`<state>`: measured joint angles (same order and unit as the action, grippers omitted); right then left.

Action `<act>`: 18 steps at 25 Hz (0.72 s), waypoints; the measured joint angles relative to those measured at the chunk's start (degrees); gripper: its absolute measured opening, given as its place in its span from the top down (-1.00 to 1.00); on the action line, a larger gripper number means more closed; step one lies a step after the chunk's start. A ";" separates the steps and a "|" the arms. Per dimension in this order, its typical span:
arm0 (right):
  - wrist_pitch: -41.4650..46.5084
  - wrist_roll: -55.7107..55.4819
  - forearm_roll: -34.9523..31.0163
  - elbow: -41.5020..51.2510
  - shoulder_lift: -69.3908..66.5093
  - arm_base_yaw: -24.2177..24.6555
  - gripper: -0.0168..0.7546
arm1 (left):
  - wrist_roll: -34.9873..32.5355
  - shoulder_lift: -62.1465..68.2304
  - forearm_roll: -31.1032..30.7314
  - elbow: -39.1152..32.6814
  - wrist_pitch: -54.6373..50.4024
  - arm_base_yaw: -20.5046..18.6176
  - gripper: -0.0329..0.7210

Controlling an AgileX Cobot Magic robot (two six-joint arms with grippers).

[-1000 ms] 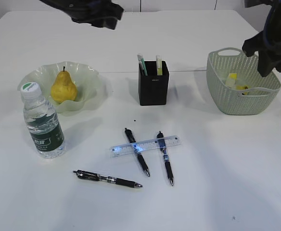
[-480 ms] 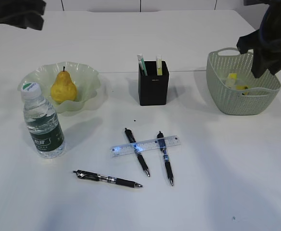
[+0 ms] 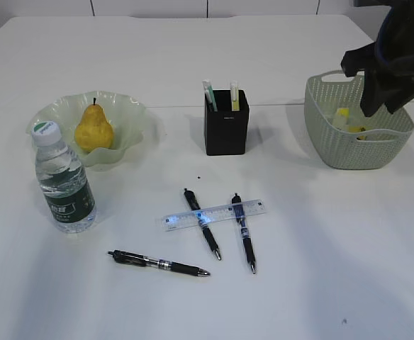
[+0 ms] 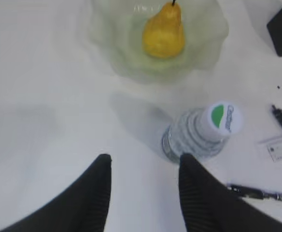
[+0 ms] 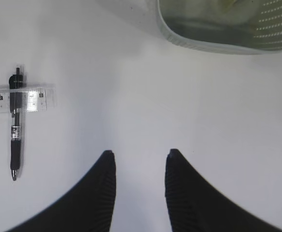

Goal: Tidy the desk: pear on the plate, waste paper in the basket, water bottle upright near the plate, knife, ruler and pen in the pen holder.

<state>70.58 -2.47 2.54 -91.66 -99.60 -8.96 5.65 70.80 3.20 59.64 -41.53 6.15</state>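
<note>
Across two pens (image 3: 202, 223) the ruler (image 3: 214, 214) lies left-right; left pincer (image 4: 143, 169) and right pincer (image 5: 140, 162) gape empty.

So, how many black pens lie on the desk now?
3: one pen nearest the front, one crossing under the ruler, one under its right end. The holder may hide others.

My hand (image 5: 138, 162) hangs over the bare white surface (image 5: 131, 87), its two dark fingers (image 5: 100, 191) spread apart at the bottom of the frame with nothing between them. At the left edge a black pen (image 5: 15, 128) lies across the ruler (image 5: 18, 98). The basket (image 5: 204, 42) fills the upper right.
</note>
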 joint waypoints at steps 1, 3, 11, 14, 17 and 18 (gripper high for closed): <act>0.00 0.39 -0.44 0.00 0.00 0.00 0.28 | 0.23 0.00 0.00 -0.35 -1.42 0.00 0.05; 0.00 1.17 -1.05 0.00 0.00 -0.47 0.28 | 1.46 -0.14 -0.46 -1.29 -3.57 0.00 -0.07; -2.58 6.22 0.46 0.00 0.00 -10.30 0.28 | 6.61 -6.62 -3.86 -8.33 -4.39 0.00 -0.26; -4.44 8.90 0.78 0.00 0.00 -13.27 0.28 | 6.75 -8.85 -3.96 -10.47 -5.51 0.00 -0.26; -5.68 12.34 0.92 0.00 -0.13 -14.90 0.28 | 6.77 -11.06 -3.96 -11.55 -7.20 0.00 -0.27; -5.80 13.59 1.08 0.00 -0.54 -15.31 0.28 | 6.77 -11.75 -3.96 -11.59 -7.71 0.00 -0.27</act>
<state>64.78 11.11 3.62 -91.66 -100.14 -24.27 12.42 59.05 -0.77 48.05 -49.24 6.15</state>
